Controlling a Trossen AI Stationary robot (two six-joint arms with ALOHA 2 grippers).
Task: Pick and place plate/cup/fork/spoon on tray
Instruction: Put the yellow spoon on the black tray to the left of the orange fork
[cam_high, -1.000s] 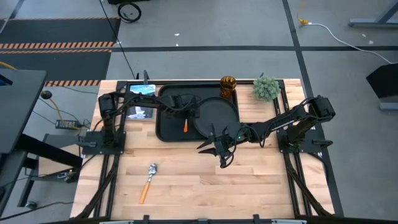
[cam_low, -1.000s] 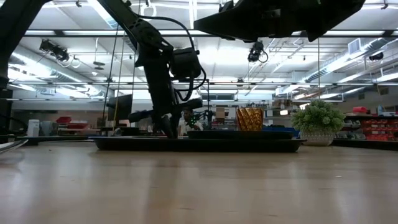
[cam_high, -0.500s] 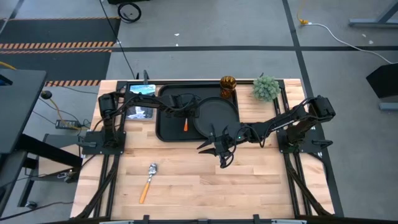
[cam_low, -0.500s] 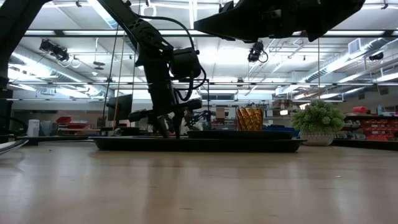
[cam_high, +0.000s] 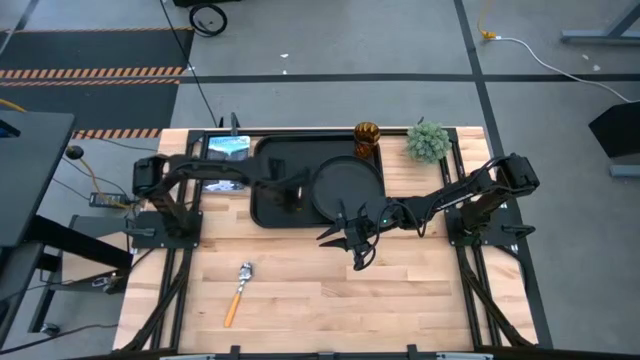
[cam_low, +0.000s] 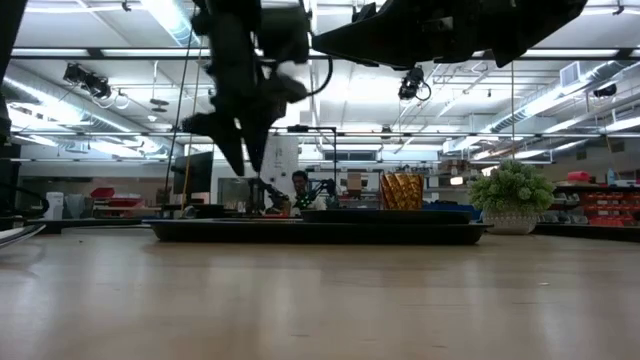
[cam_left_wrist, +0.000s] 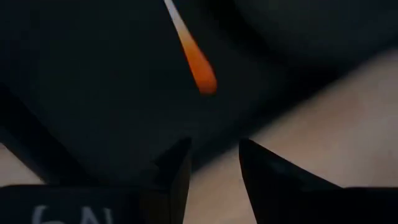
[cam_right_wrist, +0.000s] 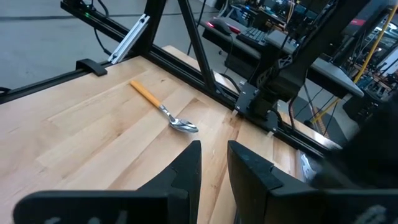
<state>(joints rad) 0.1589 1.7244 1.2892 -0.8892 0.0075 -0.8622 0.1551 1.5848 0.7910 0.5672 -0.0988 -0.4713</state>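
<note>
The black tray (cam_high: 265, 150) lies at the table's far middle. On it lie the round black plate (cam_high: 347, 188) and the fork, whose orange handle (cam_left_wrist: 196, 62) shows in the left wrist view. The amber cup (cam_high: 367, 138) stands at the tray's far right corner. The spoon (cam_high: 238, 290) lies on the bare wood near the front left. My left gripper (cam_high: 285, 197) hangs open above the tray, clear of the fork. My right gripper (cam_high: 345, 248) hovers open over the wood just in front of the tray, with nothing between its fingers.
A fuzzy green plant ball (cam_high: 428, 142) stands at the far right, beside the cup. A blue-white picture card (cam_high: 228, 145) lies left of the tray. Bare wood stretches across the near half of the table around the spoon (cam_right_wrist: 165, 107).
My left gripper has opened and let go of the fork, which stays lying on the tray. It has then risen well above the tray. My right arm has kept still.
</note>
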